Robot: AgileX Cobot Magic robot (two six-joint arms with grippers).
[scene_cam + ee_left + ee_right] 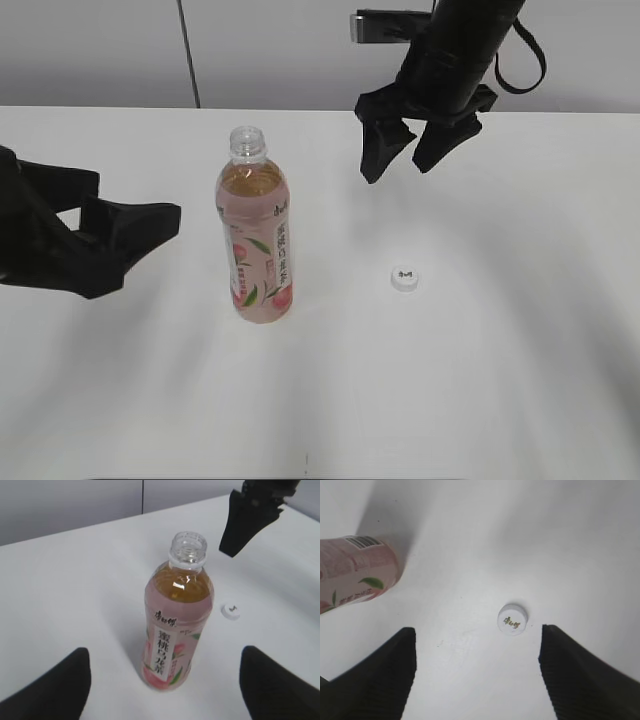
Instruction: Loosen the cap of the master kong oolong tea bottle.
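Note:
The master kong oolong tea bottle (254,240) stands upright on the white table with its neck open and no cap on it. It also shows in the left wrist view (177,615) and at the edge of the right wrist view (355,572). The white cap (404,277) lies on the table to the bottle's right, top up; it also shows in both wrist views (230,610) (512,619). My left gripper (135,235) is open and empty, left of the bottle. My right gripper (410,155) is open and empty, raised above the table behind the cap.
The white table (480,380) spreads around the bottle and cap. A grey wall (100,50) runs along its far edge.

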